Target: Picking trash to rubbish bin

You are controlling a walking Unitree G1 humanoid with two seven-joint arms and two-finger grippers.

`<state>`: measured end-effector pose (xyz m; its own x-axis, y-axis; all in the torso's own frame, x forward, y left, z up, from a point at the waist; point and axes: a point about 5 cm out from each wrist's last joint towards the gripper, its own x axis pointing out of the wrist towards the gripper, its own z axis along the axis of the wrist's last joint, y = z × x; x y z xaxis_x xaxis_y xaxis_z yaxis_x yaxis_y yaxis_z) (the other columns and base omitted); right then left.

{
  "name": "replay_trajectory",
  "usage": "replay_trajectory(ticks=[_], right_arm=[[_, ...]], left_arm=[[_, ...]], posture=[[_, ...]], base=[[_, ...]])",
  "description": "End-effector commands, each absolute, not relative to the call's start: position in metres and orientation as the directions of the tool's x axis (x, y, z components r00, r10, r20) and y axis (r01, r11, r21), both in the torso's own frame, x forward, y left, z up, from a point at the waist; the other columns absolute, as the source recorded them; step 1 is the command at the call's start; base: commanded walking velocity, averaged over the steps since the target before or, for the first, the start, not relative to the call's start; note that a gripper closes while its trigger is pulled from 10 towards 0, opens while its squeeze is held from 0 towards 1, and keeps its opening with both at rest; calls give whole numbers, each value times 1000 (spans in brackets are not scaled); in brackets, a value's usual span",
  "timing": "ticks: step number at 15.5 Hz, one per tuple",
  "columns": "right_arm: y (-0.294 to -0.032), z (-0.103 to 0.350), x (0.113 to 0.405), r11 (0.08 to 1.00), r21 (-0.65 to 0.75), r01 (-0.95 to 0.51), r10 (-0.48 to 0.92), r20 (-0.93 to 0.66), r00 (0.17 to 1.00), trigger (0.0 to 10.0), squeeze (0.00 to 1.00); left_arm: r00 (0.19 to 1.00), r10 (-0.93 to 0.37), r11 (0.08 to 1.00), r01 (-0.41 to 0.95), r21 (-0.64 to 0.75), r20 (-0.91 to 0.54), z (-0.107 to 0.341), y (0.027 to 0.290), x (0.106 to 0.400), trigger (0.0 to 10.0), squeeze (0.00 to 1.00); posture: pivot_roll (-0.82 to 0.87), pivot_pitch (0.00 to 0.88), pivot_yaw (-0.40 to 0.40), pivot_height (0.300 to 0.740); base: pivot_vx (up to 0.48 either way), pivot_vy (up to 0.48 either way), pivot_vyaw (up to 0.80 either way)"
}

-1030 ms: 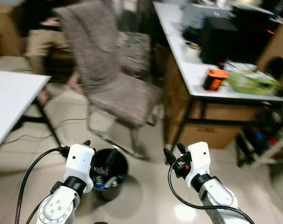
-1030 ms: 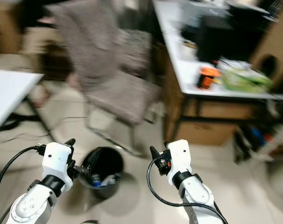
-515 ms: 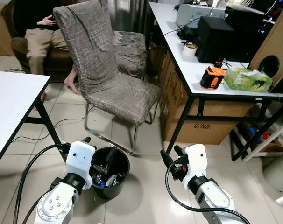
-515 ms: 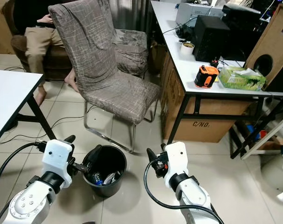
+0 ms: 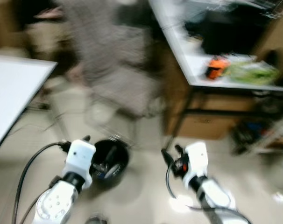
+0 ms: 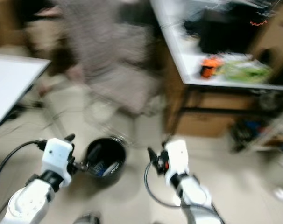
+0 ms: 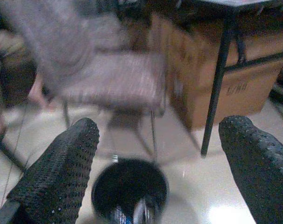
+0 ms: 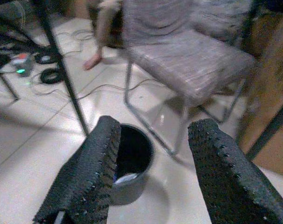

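Left eye view, blurred: pale glossy tiled floor point(image 5: 146, 196) of a room. At far left, a white flat-topped table point(image 5: 10, 93) on dark legs. Beside it, a grey fabric-covered chair on chrome legs point(image 5: 118, 79), with a seated person's legs point(image 7: 1, 46) behind it. At right, a white desk on a black metal frame point(image 5: 197, 70) carries dark equipment, an orange-and-black object point(image 5: 216, 67) and what appears to be a green pack point(image 5: 253, 72); the blur prevents firmer identification. A brown cardboard box point(image 7: 211, 74) sits under the desk; its printed lettering is visible in the left wrist view but too smeared to read.

Task object: the round black plastic rubbish bin point(image 5: 109, 158) stands upright on the floor in front of the chair, between the two arms and closer to the left one. Its mouth is uncovered, and light and blue scraps lie at the bottom.

Left gripper point(image 7: 160, 163): raised just beside the bin's left rim, black textured fingers point(image 7: 62, 172) spread wide, nothing between them.

Right gripper point(image 8: 151, 163): held above the floor to the right of the bin, apart from it, fingers point(image 8: 99, 168) likewise spread and empty.
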<state>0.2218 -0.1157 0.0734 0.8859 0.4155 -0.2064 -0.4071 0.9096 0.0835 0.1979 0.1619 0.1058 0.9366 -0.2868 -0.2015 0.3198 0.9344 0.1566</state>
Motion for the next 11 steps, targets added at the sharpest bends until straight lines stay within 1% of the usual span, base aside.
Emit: replay_trajectory(ticks=[1,8,11], right_arm=[[-117,72,220,914,91,-396,406,-212,889,10000,0],[-115,71,223,907,81,-413,420,-221,880,10000,0],[-112,74,224,897,65,-437,441,-196,876,10000,0]], left_arm=[[939,-291,930,323,177,-185,110,161,201,10000,0],[943,-275,933,309,182,-190,110,164,197,10000,0],[944,-270,934,304,185,-188,110,164,197,10000,0]], posture=[[95,40,-80,740],[109,47,-92,740],[113,47,-95,740]], base=[[-322,0,0],[-323,0,0],[-321,0,0]])
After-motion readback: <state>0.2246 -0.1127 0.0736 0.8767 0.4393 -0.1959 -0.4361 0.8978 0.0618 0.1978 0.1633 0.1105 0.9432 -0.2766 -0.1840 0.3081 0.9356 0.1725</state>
